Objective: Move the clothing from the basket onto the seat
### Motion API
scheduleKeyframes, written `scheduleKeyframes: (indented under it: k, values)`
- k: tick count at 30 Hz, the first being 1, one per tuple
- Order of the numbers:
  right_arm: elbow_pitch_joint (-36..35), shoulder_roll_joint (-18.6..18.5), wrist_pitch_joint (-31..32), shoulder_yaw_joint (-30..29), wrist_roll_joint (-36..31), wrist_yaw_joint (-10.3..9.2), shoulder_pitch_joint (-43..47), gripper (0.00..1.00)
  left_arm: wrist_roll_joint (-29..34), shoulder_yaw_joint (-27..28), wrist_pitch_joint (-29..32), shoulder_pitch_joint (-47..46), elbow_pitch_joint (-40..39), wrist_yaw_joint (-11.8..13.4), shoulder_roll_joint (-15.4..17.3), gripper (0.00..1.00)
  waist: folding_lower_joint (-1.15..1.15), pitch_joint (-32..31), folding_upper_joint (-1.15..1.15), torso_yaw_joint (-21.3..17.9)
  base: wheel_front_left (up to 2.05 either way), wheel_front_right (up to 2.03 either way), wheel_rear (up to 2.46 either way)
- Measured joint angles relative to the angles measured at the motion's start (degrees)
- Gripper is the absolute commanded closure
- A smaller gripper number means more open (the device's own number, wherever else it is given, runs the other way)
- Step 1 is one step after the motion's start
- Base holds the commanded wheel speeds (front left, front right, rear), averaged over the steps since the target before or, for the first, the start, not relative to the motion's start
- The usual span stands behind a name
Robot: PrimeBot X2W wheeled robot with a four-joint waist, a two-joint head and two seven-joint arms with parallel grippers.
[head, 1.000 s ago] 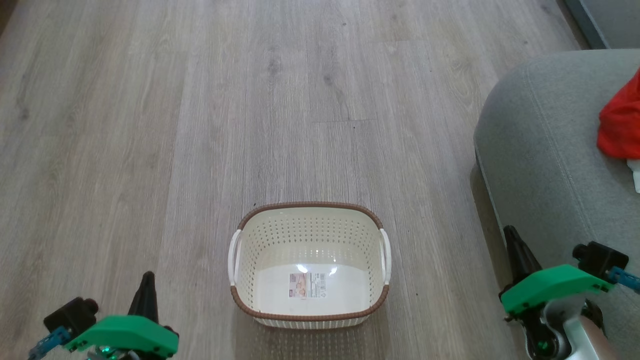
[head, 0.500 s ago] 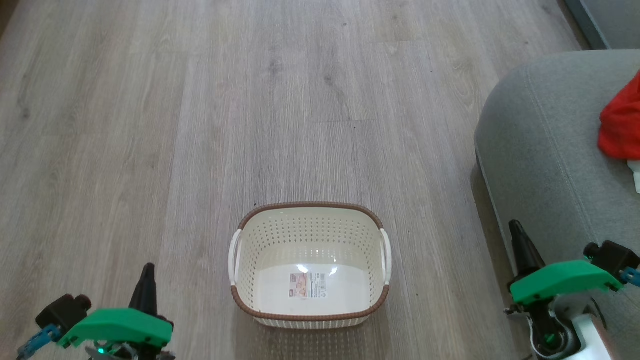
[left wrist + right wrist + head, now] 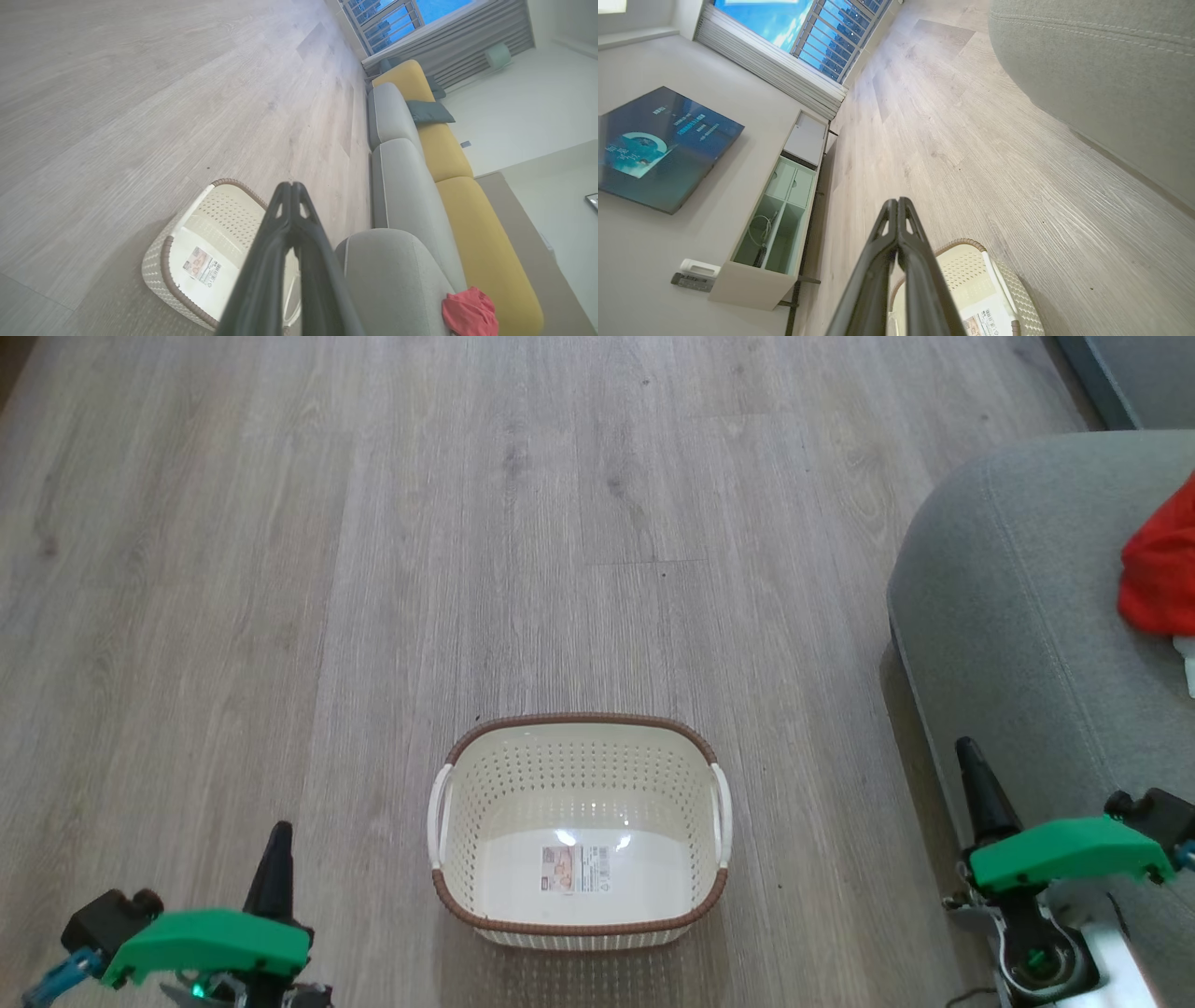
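Grey wood floor [image 3: 373, 569], basket [image 3: 579, 927] on it, both my jaws pressed together on nothing.
Head view: basket at 6 o'clock, seat [image 3: 1027, 616] at 3 with the clothing [image 3: 1158, 579] lying on it, my left gripper [image 3: 279, 835] at 7, my right gripper [image 3: 971, 756] at 5. Left wrist view: my touching fingers [image 3: 261, 280] cross the basket; clothing sits on the seat at 5. Right wrist view: fingertips [image 3: 891, 207] meet over the basket at 6, seat at 1.

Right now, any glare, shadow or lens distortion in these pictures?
Head view: two glare spots on the glossy bottom of the oval cream-white perforated plastic basket, above its label sticker; shadow on the wood-plank floor before it. Left wrist view: wide-angle lens tilts the grey fabric seat. Right wrist view: right gripper blurs near the lens.
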Motion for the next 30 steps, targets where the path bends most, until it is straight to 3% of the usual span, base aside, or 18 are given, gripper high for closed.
scheduleKeyframes:
  k: [30]
  values:
    - [-4.30,1.79,4.86,-3.48,17.44,0.00,1.08,1.00,-19.16,-0.01,4.57,-1.13,-2.27,-0.96,0.05,1.00,0.00,-0.06,0.00,0.23,0.00,0.00,0.00]
